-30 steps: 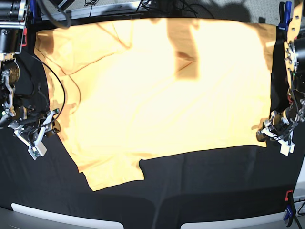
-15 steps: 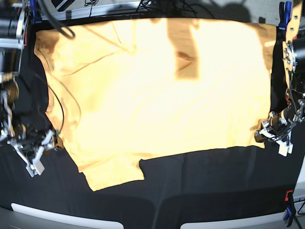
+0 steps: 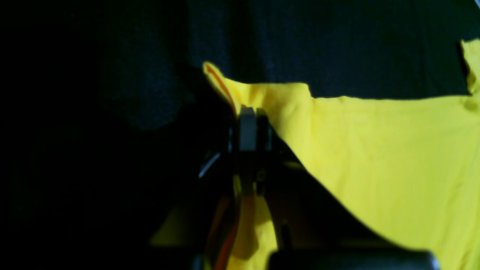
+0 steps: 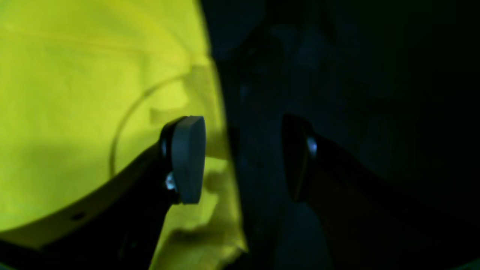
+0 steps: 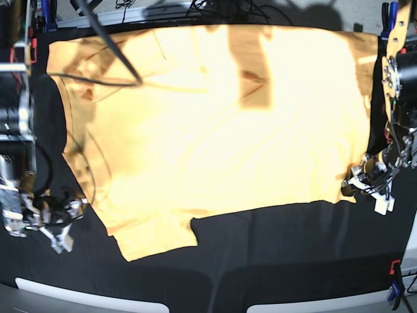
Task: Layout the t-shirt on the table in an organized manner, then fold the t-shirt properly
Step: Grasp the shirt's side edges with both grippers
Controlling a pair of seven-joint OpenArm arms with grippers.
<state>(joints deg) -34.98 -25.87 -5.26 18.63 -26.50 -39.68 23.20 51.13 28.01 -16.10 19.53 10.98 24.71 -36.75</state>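
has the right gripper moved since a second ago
Yes. In the base view the right gripper has dropped toward the near table edge, now open beside the t-shirt's lower sleeve.

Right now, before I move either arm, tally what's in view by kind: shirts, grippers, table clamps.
t-shirt: 1
Grippers: 2, left gripper pinching the shirt's corner, right gripper open beside its edge
Clamps at the table edges: 3 visible, e.g. clamp
Total: 6

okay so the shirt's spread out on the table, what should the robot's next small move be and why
Probably ease the left gripper, shut on the t-shirt hem corner, slightly outward to flatten that raised, bunched corner. The right gripper is open, straddling the shirt's edge and holding nothing, so it cannot help yet.
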